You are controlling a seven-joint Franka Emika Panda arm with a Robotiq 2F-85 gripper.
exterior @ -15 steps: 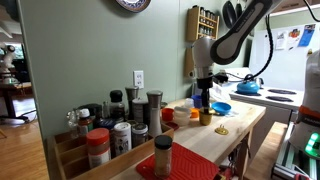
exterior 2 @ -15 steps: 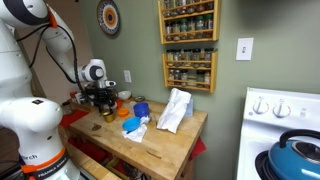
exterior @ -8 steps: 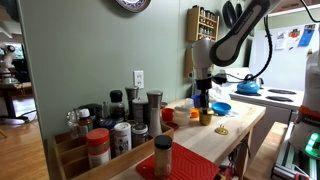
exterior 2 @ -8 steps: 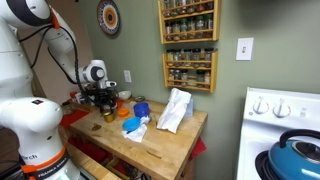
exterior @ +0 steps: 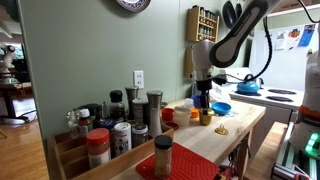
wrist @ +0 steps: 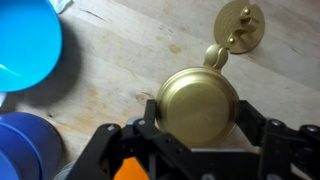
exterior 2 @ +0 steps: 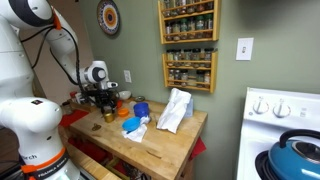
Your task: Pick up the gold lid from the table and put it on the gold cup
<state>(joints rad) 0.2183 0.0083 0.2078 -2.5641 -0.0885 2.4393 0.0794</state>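
Hand (wrist: 199,122) sits low over the tabletop (wrist: 120,60), jaws on either side of the gold cup (wrist: 198,100). Fingers (wrist: 152,120) lie against the cup's rim left and right, so it looks clamped on the cup. The wrist view doesn't show how hard it squeezes. The cup is round and shiny, seen from above, with a small gold nub sticking out of its far edge.

Gold lid (wrist: 240,24) is not in the hand. It lies flat on the bare wood beyond the cup, near that nub but apart from it, outside the jaws. In an exterior view the lid (exterior: 222,131) is on the tabletop just beside the cup (exterior: 205,117), on the side nearer the tabletop's front edge, with the hand (exterior: 203,104) directly above the cup.

Blue bowl (wrist: 20,45) is near the cup in the wrist view, not touching it. A dark blue cup (wrist: 25,148) sits beside the hand's left finger, and an orange bit shows at the bottom edge; can't tell what it is.

Farther out in an exterior view: blue bowl (exterior: 221,107) behind the lid, orange-red cup (exterior: 167,115) along the wall side, a cluster of spice jars (exterior: 110,130) at the near end, a blue kettle (exterior: 248,87) on the stove. In an exterior view the hand (exterior 2: 103,101) is at the tabletop's far corner, with a crumpled white cloth (exterior 2: 175,110) well apart from it.
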